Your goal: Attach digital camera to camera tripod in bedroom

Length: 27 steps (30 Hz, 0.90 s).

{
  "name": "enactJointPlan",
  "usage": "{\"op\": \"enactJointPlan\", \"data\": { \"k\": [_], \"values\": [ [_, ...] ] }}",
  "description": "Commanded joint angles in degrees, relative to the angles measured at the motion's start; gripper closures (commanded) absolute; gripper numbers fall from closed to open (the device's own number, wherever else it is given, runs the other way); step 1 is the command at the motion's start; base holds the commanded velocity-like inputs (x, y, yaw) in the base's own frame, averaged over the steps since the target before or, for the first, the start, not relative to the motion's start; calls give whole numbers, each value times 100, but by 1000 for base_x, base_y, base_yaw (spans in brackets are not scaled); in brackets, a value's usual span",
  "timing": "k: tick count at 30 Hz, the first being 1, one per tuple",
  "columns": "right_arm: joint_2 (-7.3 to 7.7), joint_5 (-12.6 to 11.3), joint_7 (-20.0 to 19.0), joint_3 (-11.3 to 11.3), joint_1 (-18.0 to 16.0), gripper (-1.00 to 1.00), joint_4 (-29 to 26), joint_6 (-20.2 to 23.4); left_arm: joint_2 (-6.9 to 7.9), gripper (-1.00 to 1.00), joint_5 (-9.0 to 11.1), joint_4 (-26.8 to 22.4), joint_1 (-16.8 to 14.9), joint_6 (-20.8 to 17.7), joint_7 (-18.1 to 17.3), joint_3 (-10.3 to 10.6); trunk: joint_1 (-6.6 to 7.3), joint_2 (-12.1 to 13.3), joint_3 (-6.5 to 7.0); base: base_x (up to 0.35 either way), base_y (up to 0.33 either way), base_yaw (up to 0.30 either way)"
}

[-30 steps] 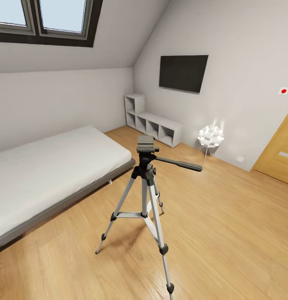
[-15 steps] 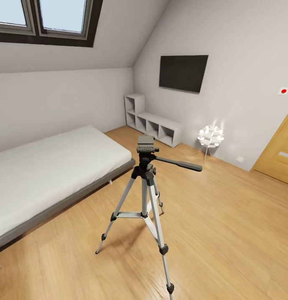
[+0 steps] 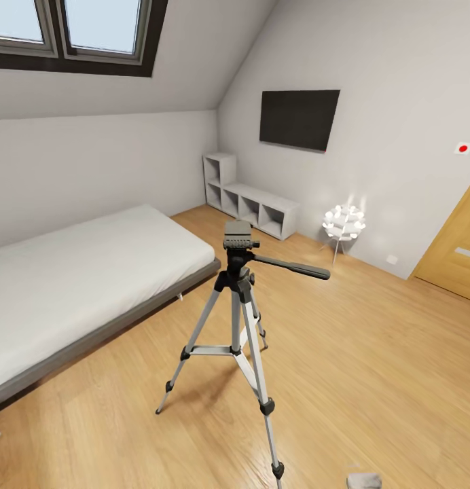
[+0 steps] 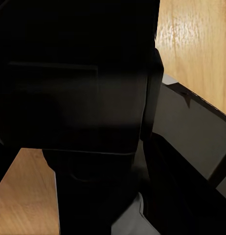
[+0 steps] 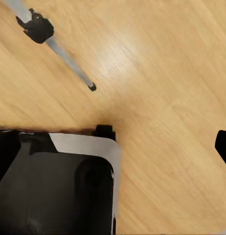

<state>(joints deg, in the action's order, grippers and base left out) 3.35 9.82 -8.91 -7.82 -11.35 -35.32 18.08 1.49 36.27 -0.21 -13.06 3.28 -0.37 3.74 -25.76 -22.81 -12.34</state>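
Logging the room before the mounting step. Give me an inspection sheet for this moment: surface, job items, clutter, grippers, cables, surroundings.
Surface: light wood floor, bare around the tripod.
Job items: tripod stands upright on three spread legs near the bed, top plate bare, black handle sticking out to the side. Camera: nothing seen for certain; the dark bulk in the left wrist view cannot be identified.
Clutter: small grey shape at the head view's lower edge, unidentifiable.
Grippers: cannot tell whether either is open or shut.
Cables: nothing seen.
Surroundings: bed, wall TV, white cube shelves, lit floor lamp, wooden door, roof window.
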Motion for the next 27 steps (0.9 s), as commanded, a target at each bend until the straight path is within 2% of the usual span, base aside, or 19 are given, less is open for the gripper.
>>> {"op": "enactJointPlan", "data": {
  "k": [1, 2, 5, 6, 10, 13, 17, 18, 21, 22, 25, 27],
  "values": [
    [2, 60, -186, -38, -21, -100, -326, 295, 2, 100, 29, 3, -4, 14, -6, 39, -2, -11, -12, 0, 0, 0],
    [14, 55, -447, -48, -77, -100, -868, 748, 5, 100, 29, 3, -4, 14, -6, 39, -2, -11, -12, 0, 0, 0],
    [30, 47, -818, -61, -192, -100, -1655, 1315, 19, 100, 29, 3, -4, 14, -6, 39, -2, -11, -12, 0, 0, 0],
    [38, 42, -1047, -67, -276, -100, -2146, 1611, 28, 100, 29, 3, -4, 16, -6, 39, -2, -11, -12, 0, 0, 0],
    [71, 34, -1567, -73, -474, -100, -3132, 2208, 45, 100, 29, 3, -4, 15, -6, 39, -2, -11, -12, 0, 0, 0],
    [83, 32, -1871, -57, -594, -100, -3558, 2543, 53, 100, 29, 3, -4, 15, -6, 39, -2, -11, -12, 0, 0, 0],
    [90, 30, -2512, -29, -863, -100, -4153, 3053, 59, 100, 29, 3, -4, 16, -6, 39, -2, -11, -12, 0, 0, 0],
    [89, 30, -2829, -23, -1011, -100, -4365, 3259, 60, 100, 29, 3, -4, 16, -6, 39, -2, -11, -12, 0, 0, 0],
    [88, 31, -3333, -16, -1258, -100, -4646, 3612, 61, 100, 29, 3, -4, 15, -6, 39, -2, -11, -12, 0, 0, 0],
    [83, 34, -3656, -13, -1406, -100, -4797, 3863, 61, 100, 29, 3, -4, 17, -6, 39, -2, -11, -12, 0, 0, 0],
    [41, 41, -4203, -7, -1575, -100, -5045, 4192, 62, 100, 29, 3, -4, 20, -6, 40, -2, -11, -12, 0, 0, 0],
    [29, 47, -4381, 4, -1618, -100, -5115, 4192, 62, 100, 29, 3, -4, 21, -6, 40, -2, -11, -12, 0, 0, 0]
  ]
}}
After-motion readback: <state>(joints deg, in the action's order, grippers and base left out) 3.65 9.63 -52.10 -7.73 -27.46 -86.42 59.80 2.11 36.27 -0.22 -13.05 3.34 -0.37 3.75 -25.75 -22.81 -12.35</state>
